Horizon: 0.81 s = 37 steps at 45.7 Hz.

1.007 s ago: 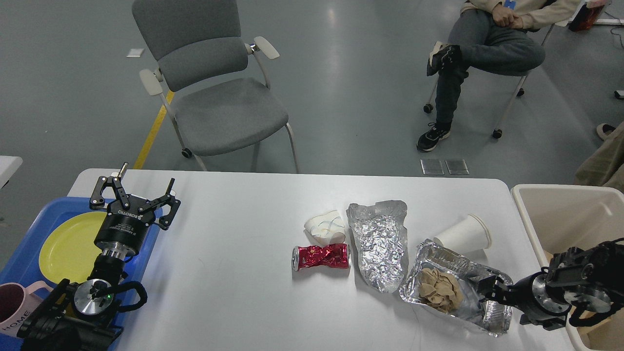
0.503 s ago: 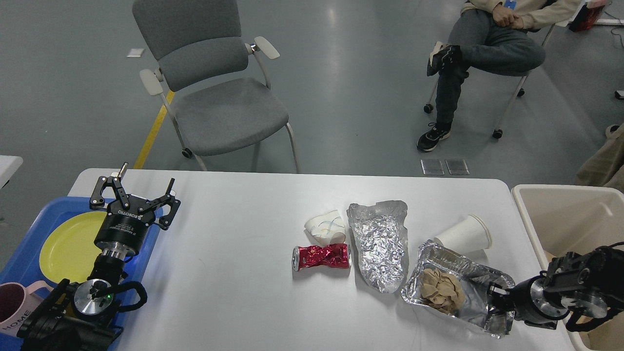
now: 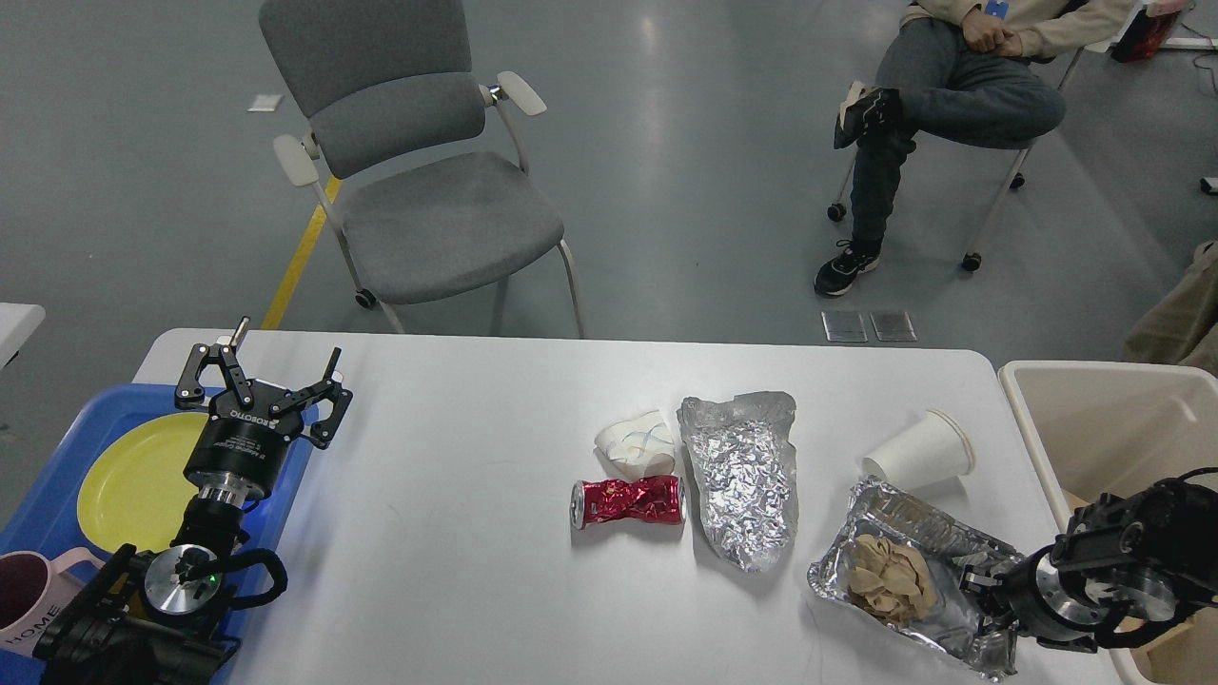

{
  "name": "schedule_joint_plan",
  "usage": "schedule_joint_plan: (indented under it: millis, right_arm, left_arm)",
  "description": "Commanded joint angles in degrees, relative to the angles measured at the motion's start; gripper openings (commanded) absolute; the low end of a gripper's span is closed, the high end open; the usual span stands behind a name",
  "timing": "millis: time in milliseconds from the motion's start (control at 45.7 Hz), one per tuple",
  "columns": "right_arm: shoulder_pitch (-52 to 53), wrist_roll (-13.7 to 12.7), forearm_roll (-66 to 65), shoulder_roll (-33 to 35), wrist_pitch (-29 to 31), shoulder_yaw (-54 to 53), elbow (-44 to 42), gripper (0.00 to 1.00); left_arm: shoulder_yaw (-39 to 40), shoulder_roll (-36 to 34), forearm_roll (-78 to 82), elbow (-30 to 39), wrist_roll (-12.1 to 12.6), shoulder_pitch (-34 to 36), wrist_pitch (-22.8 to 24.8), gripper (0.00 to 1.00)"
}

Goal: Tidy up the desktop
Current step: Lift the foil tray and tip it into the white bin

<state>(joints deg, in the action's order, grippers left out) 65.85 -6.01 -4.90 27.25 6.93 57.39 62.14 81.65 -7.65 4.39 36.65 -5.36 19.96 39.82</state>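
One view only, from the robot's head, facing forward and down. Near: white desktop (image 3: 457,533) filling the lower half. Far: floor and gray chair (image 3: 419,181) beyond the fingers (image 3: 328,366) of the left gripper (image 3: 262,376).

Grey chair (image 3: 419,171) sits up at 11 o'clock, seated person (image 3: 961,86) at 1 o'clock. Blue tray (image 3: 43,504) with yellow plate (image 3: 133,480) and pink mug (image 3: 29,595) at 8, beige bin (image 3: 1113,419) at 4.
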Motion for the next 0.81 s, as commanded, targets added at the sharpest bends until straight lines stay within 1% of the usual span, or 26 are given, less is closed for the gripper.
schedule_joint_plan:
  millis: [0,219,306,438,569,679,788]
  right_arm:
    - [0.2,-0.5,0.0,0.1,0.0,0.0,0.5,0.0]
    - [0.9,-0.5,0.1,1.0,0.8,0.0,1.3,0.0]
    - [3.7,-0.3,0.2,4.4,1.9,0.0,4.7,0.0]
    - [12.6,-0.3,0.2,12.1,7.5,0.6,12.2,0.0]
    - [21.8,-0.3,0.2,17.1,13.8,3.5,15.6,0.0]
    - [31.5,-0.3,0.4,18.5,17.6,9.0,18.5,0.0]
    - [42.5,-0.3,2.5,17.7,20.3,17.3,22.4,0.0]
  left_arm:
    - [0.0,0.0,0.0,0.0,0.0,0.0,0.0,0.96]
    - [0.0,0.0,0.0,0.0,0.0,0.0,0.0,0.96]
    - [0.0,0.0,0.0,0.0,0.0,0.0,0.0,0.96]
    - [0.0,0.0,0.0,0.0,0.0,0.0,0.0,0.96]
    - [0.0,0.0,0.0,0.0,0.0,0.0,0.0,0.96]
    - [0.0,0.0,0.0,0.0,0.0,0.0,0.0,0.96]
    - [0.0,0.0,0.0,0.0,0.0,0.0,0.0,0.96]
